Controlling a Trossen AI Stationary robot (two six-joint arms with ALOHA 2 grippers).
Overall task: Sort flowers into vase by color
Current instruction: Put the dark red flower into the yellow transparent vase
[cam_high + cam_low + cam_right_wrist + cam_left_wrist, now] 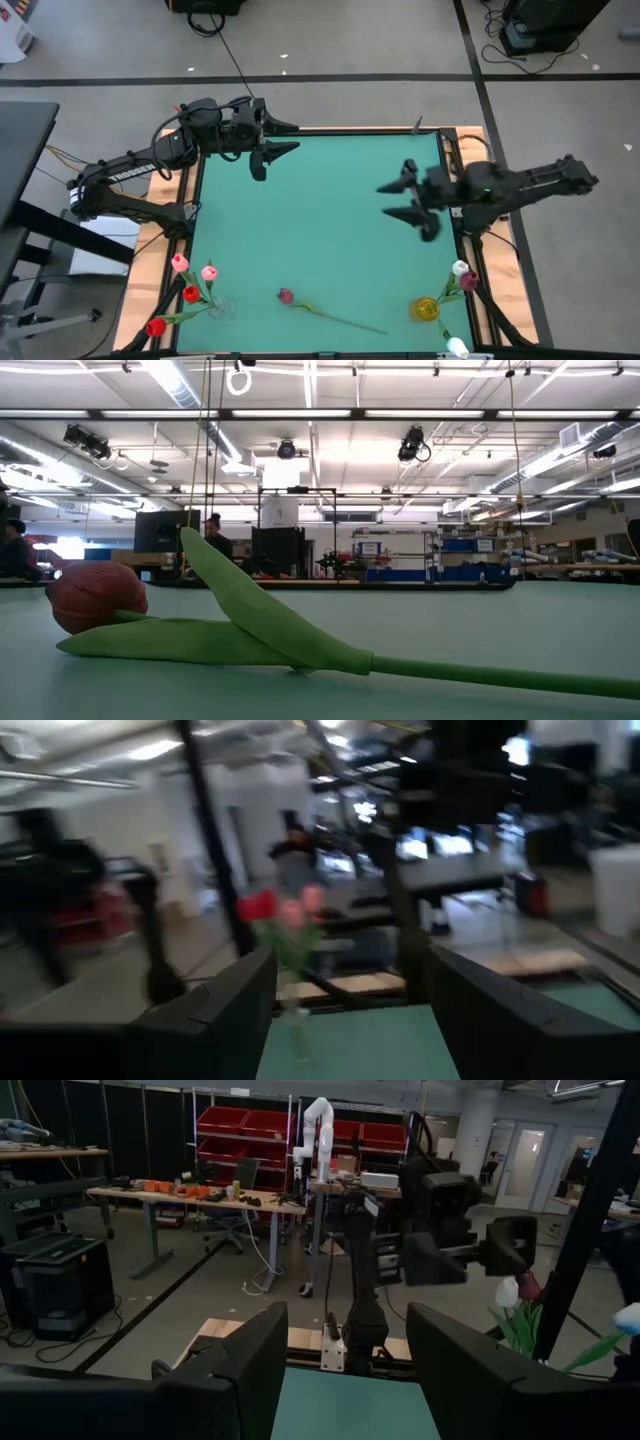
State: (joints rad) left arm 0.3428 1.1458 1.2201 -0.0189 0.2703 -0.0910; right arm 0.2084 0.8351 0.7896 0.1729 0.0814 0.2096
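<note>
Presently we list: green table mat; left gripper and right gripper, jaws apart, empty; dark-red tulip lying flat between clear vase and yellow vase. Risk: thin stem slipping, or wrong vase.

Matt green table mat, pale wood rim, matt cloth-like tulip leaf.

Eight flowers, two vases, two arms.
</note>
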